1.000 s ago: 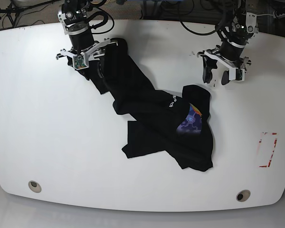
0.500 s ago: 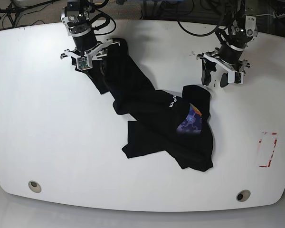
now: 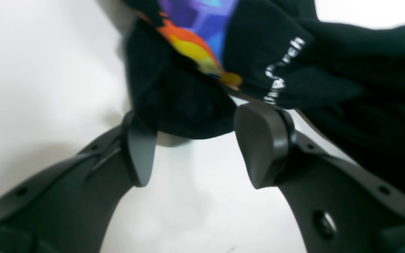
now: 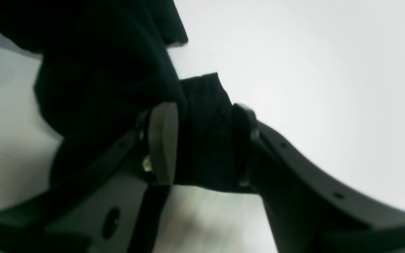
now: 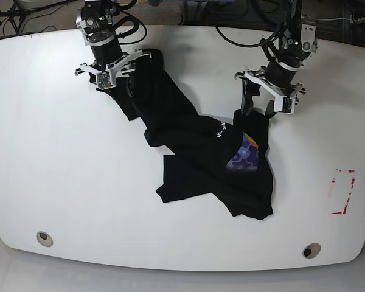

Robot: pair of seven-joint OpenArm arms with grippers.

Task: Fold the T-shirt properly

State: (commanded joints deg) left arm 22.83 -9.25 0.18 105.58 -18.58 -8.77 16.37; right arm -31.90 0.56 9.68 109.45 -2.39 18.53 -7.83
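Two grips needed: right pincer (image 4: 202, 144) open over T-shirt (image 5: 207, 152) cloth, left pincer (image 3: 195, 147) spread apart just short of the printed corner. Best lowered squarely, closed on one layer. Crumpled on the white table (image 5: 48, 158), long axis running diagonally from right pincer toward the near edge.

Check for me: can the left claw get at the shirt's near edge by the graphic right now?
Probably yes. The left claw is open, with the T-shirt edge lying just ahead of its fingertips and only bare table between.
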